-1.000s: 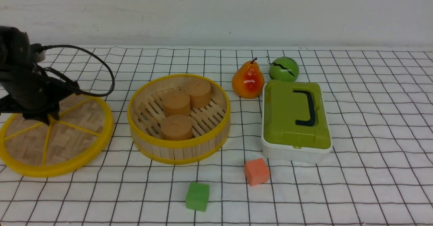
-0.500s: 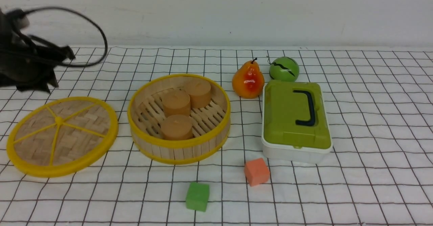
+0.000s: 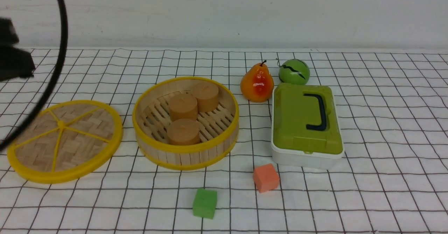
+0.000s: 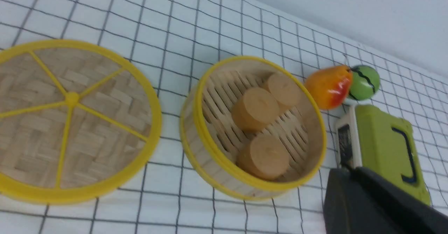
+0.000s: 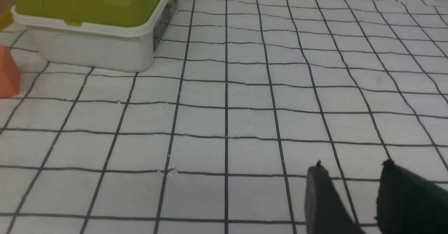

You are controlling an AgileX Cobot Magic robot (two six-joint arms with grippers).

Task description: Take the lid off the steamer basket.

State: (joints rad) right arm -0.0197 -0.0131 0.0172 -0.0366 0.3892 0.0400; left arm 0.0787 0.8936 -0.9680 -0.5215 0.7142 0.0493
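so the bamboo lid (image 3: 80,136) is lying beside the steamer basket (image 3: 185,148), and the left tool (image 4: 353,174) is pressed together, while the right tool (image 5: 351,164) is spread.

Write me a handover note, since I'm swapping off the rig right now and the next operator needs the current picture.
Left gripper: shut, nothing in it, clear of the lid.
Right gripper: open, empty, away from the basket.
Lid: flat on the table, left of the steamer basket.
Basket: uncovered, three round brown pieces inside.
Done: lid off.
Left: nothing more for the lid, it seems.
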